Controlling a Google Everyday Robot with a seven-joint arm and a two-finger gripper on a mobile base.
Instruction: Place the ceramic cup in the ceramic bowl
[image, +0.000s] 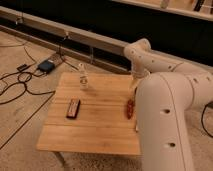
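In the right foreground, much of the view is taken up by the bulky white robot arm (165, 115), whose big perforated link is seen rising from the bottom edge, with a slimmer section folded over at an elbow and pointed down towards the table's right edge. To its left, a square table with a light wooden top (100, 125) is seen standing on a speckled floor, its right side being cut off from sight by that big link. Over on the floor at far left, a tangle of black cables (15, 87) is spread out, and a small blue box (46, 65) is lying just beyond the table's far left corner. On the tabletop, a flat dark rectangular object (73, 108) is lying left of centre. Well apart from it, an elongated reddish-brown object (130, 108) is lying near the right edge, right up against the arm's outline. A small clear bottle with a label (83, 77) is standing upright near the far edge. The gripper (133, 86) is held low just beyond the reddish-brown object, largely masked by the arm; whether it is spread or closed cannot be told. The ceramic cup and the ceramic bowl cannot be made out.
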